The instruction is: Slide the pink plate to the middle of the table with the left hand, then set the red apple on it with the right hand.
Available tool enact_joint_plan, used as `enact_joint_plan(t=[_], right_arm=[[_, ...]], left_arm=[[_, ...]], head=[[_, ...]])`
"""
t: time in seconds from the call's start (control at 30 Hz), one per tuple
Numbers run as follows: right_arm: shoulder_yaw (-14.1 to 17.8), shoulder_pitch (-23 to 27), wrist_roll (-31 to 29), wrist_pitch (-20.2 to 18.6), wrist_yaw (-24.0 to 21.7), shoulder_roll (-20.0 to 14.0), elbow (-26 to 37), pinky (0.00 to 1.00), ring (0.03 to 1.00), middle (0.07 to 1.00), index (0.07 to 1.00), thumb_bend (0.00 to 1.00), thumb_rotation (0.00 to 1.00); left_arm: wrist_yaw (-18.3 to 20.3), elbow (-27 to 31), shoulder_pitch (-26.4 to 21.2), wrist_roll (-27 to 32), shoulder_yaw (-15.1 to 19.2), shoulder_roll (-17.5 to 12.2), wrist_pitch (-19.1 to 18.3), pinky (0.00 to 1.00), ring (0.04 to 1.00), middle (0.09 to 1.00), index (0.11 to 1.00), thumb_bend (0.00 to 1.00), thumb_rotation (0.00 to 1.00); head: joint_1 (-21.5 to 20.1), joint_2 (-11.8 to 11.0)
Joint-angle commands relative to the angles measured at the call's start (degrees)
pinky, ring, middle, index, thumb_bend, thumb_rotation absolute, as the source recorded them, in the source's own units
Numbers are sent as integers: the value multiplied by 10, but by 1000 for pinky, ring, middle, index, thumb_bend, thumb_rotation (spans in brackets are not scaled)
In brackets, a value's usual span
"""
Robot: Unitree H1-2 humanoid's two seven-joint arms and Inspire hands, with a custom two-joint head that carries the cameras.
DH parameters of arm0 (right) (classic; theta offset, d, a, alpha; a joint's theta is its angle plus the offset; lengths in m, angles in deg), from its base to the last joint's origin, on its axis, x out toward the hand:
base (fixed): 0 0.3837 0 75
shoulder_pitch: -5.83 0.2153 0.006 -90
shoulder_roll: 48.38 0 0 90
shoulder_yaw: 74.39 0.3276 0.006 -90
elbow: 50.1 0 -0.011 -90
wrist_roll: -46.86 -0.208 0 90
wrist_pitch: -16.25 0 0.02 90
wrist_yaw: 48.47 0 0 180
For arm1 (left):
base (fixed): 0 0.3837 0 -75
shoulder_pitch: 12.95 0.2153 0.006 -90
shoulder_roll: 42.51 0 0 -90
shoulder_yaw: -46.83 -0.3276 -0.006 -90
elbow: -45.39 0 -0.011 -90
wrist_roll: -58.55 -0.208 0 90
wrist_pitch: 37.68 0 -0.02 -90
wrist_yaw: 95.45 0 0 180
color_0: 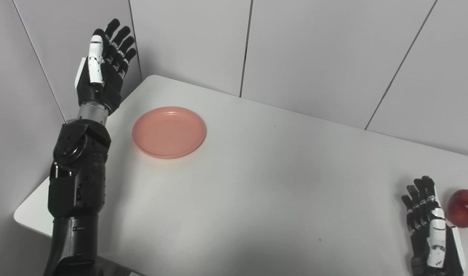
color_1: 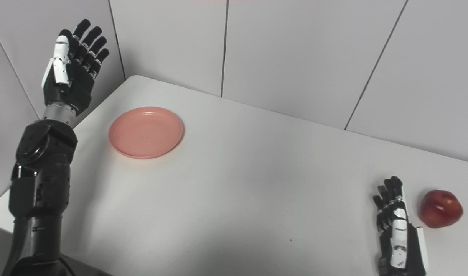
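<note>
A pink plate (color_0: 168,132) lies flat on the white table (color_0: 280,176), toward its far left corner, with nothing on it. My left hand (color_0: 103,69) is raised high above the table's left edge, to the left of the plate and clear of it, fingers spread and open. A red apple (color_1: 441,208) rests near the table's right side. Just left of the apple, my right hand (color_1: 396,230) stands edge-on at the table, fingers straight and open; a narrow gap separates it from the fruit.
Grey panelled walls (color_0: 295,50) close in behind the table and along its left side, right beside the raised left arm. The table's rounded front-left corner (color_0: 21,216) shows at the lower left.
</note>
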Motion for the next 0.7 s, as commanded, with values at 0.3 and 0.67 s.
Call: enact_joint_plan(t=[0.3,0.67], right_arm=[[1,-31,-4,22,-11,3,-56,1000,1000,1000,1000,289,1000],[1,-33,-6,8,-10,1,-46,1000,1000,1000,1000,274,1000]], left_arm=[[10,-48,-14,20,23,-27,21,991,949,938,916,299,1000],[16,-84,-5,23,35,-21,23,998,968,967,957,270,1000]], head=[[4,-3],[8,-1]])
